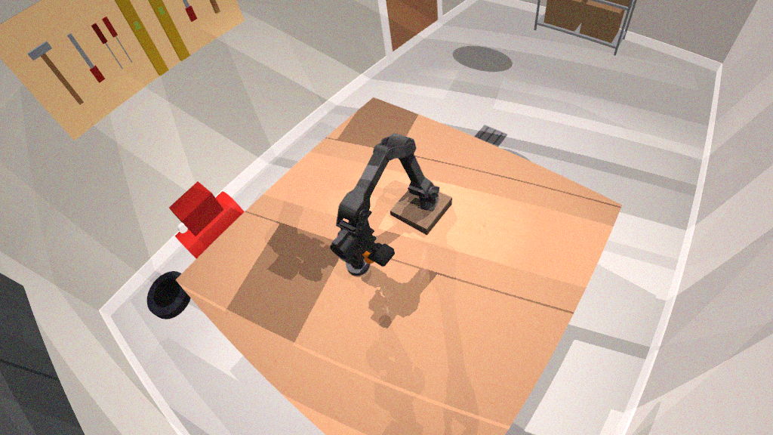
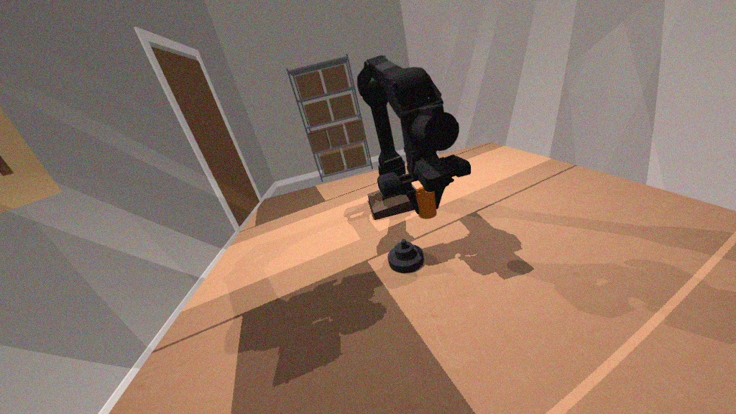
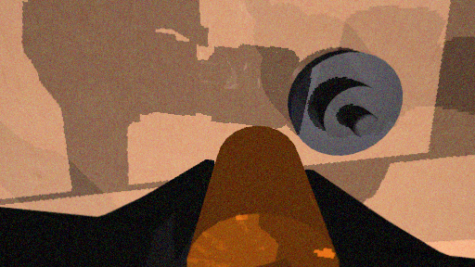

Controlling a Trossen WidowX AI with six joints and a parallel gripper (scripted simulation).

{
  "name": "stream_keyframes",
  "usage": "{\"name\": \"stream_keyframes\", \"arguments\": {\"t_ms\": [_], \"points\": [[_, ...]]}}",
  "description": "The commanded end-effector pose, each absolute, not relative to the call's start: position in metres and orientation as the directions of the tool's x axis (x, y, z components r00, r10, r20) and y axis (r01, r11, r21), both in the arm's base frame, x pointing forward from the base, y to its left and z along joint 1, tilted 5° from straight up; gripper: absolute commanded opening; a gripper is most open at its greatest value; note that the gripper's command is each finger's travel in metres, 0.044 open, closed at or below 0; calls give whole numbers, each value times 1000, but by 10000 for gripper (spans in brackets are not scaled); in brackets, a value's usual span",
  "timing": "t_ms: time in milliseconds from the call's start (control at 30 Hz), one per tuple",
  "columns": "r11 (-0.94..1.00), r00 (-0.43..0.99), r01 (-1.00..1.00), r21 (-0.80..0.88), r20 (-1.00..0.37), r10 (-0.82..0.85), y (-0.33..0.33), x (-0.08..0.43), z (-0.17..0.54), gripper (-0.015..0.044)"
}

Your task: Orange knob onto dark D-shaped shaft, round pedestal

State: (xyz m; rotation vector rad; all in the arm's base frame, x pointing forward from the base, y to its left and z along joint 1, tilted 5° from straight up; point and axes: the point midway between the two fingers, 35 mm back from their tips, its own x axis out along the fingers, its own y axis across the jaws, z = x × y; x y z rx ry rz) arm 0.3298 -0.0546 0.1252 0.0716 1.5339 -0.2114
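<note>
My gripper (image 2: 425, 198) (image 3: 258, 173) is shut on the orange knob (image 1: 367, 255) (image 2: 425, 203) (image 3: 261, 185), an upright orange cylinder held in the air above the table. The round dark pedestal (image 2: 405, 257) (image 3: 345, 103) with its short D-shaped shaft (image 2: 405, 243) (image 3: 359, 118) stands on the table below the knob. In the wrist view the pedestal lies ahead and to the right of the knob's end. In the top view the arm covers most of the pedestal (image 1: 354, 269). The shaft's flat side does not show.
The arm's base sits on a brown plate (image 1: 421, 211) (image 2: 384, 207) behind the pedestal. A red box (image 1: 204, 217) and a black wheel (image 1: 167, 295) stand off the table's left edge. A shelf with boxes (image 2: 331, 117) and a door (image 2: 205, 134) are at the back wall.
</note>
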Motion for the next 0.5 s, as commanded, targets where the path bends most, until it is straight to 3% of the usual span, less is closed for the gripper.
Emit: {"name": "stream_keyframes", "arguments": {"t_ms": [0, 467], "points": [[980, 34, 181, -84, -995, -92, -67, 332, 125, 0], [979, 32, 183, -89, -995, -97, -112, 329, 116, 0]]}}
